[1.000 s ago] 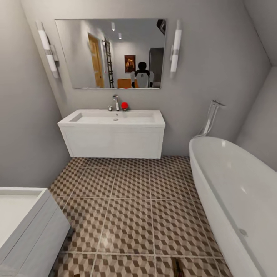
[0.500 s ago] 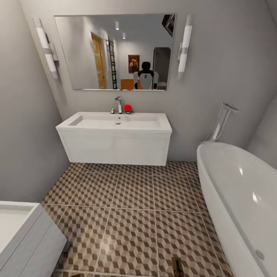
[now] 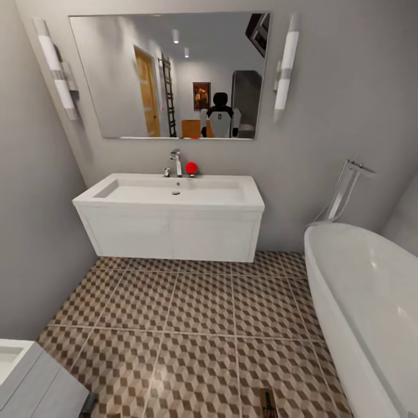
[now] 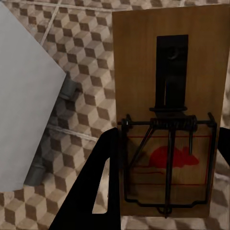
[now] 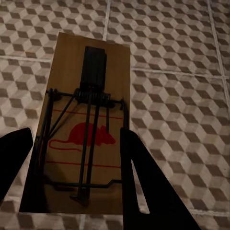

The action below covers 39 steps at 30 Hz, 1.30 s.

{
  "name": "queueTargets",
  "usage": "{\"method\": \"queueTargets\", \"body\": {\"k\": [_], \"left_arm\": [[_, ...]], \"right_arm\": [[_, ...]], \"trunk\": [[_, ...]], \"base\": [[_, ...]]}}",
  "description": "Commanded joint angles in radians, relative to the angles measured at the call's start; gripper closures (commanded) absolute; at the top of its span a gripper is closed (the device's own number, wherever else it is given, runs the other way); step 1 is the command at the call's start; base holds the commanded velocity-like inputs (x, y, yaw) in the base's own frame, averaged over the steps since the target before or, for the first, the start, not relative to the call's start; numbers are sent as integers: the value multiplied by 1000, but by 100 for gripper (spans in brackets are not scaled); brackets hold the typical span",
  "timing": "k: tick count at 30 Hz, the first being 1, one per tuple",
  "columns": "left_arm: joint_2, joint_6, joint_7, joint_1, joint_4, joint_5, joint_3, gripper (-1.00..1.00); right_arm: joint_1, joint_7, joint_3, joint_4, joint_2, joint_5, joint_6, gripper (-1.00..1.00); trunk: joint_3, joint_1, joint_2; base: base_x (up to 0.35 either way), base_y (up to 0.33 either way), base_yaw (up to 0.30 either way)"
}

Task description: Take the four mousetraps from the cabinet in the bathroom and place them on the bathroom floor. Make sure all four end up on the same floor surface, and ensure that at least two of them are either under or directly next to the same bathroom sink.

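— Straight ahead of us in the head view stood one sink (image 3: pixel 174 194), a wide white basin on a boxy white vanity against the grey wall, with one chrome tap (image 3: pixel 175 162) and one small red ball (image 3: pixel 191 168) just beside it. How many mousetraps did we count?

— Two. The left end effector (image 4: pixel 165 191) had its two dark fingers (image 4: pixel 93 191) at either long edge of one mousetrap (image 4: pixel 167 105), gripping it. The right end effector (image 5: pixel 76 182) gripped the second mousetrap (image 5: pixel 86 129) the same way, one finger at each edge. Each board carried black wire parts and one red mouse print.

— And where were they hanging?

— Both above the bathroom floor (image 3: pixel 197 325), the cube-patterned tiles, not touching it. Beside the left one we saw the corner of a white block (image 4: pixel 24 110). At the bottom edge of the head view a sliver of brown wood and dark wire (image 3: pixel 268 403) showed, too small for us to name surely.

— Anything else we counted?

— One mirror (image 3: pixel 171 75) above the sink, two tube lights, one (image 3: pixel 55 69) on each side of it, and one white bathtub (image 3: pixel 366 307) on our right.
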Motion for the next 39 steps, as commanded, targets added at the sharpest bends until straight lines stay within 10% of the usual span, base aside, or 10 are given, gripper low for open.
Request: {"method": "queueTargets", "body": {"k": [1, 31, 39], "left_arm": [[-1, -2, 13, -1, 3, -7, -6, 100], [-7, 1, 13, -1, -3, -7, -4, 100], [12, 276, 14, -1, -96, -10, 0, 100]], "right_arm": [[-1, -9, 6, 1, -1, 3, -1, 100], [-1, -7, 6, 2, -5, 5, 1, 100], [-2, -9, 1, -19, 2, 7, 53, 100]], "trunk": [[-1, 1, 0], [-1, 1, 0], [-1, 1, 0]], "base": [[342, 0, 0], [216, 0, 0], [0, 0, 0]]}}
